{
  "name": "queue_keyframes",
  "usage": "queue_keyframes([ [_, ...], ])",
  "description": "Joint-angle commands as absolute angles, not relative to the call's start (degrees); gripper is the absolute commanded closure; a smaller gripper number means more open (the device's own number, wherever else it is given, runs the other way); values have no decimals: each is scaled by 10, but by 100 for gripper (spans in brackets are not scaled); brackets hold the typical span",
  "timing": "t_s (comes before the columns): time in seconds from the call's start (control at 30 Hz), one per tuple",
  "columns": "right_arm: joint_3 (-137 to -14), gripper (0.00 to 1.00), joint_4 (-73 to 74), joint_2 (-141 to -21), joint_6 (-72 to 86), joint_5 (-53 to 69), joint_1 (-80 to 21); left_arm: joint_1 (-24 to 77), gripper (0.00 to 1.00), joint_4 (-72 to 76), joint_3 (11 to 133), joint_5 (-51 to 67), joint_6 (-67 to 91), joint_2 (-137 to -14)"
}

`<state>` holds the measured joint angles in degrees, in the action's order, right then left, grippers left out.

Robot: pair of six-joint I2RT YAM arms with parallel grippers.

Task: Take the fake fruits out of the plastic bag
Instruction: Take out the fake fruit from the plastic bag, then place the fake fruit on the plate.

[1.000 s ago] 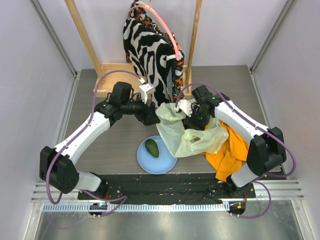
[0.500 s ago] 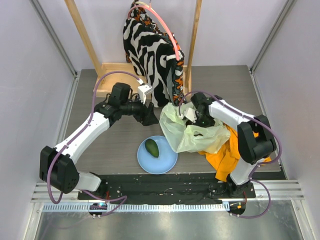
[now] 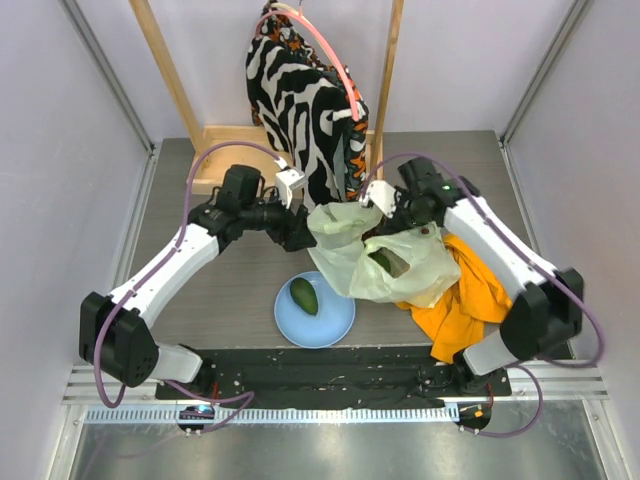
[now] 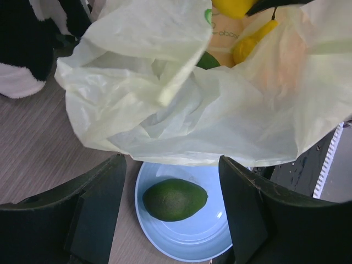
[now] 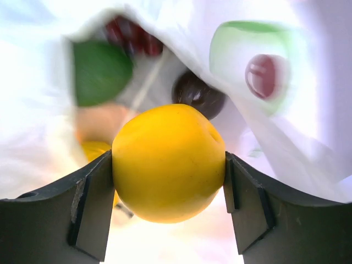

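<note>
The pale yellow-green plastic bag [image 3: 395, 270] lies crumpled at mid-table, its mouth raised. My right gripper [image 5: 168, 181] is shut on a yellow lemon [image 5: 168, 162] at the bag's mouth; in the top view this gripper [image 3: 400, 212] sits at the bag's upper edge. Inside the bag I see a green avocado [image 5: 102, 71], a dark purple-brown fruit [image 5: 198, 94] and a piece of printed brown paper. One avocado [image 3: 383, 262] shows through the bag from above. Another avocado [image 3: 304, 296] lies on the light blue plate [image 3: 335, 322]. My left gripper [image 3: 300, 232] is open beside the bag's left edge, above the plate [image 4: 187, 242].
An orange cloth [image 3: 460, 300] lies under and to the right of the bag. A zebra-patterned garment [image 3: 300, 110] hangs from a wooden frame [image 3: 165, 70] at the back. The black base rail runs along the near edge.
My right gripper has drawn back and up from inside the bag with the lemon in it. The bag has shifted and its mouth has risen. The left arm has barely moved.
</note>
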<state>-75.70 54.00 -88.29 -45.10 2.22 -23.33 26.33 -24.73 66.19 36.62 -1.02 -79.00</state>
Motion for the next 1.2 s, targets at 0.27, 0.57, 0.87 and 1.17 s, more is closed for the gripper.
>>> queue_keyframes([
  [0.27,-841,64,524,-727,-282,282,-229,261,28,-249,711,359,-37,-797],
  [0.57,-926,62,504,-761,-192,377,-308,247,28,-284,745,287,-48,-777],
  [0.87,-887,60,505,-876,-262,402,-408,140,20,-279,701,181,35,-680],
  [1.17,-933,62,630,-1026,-341,407,-434,67,18,-272,646,231,28,-569],
])
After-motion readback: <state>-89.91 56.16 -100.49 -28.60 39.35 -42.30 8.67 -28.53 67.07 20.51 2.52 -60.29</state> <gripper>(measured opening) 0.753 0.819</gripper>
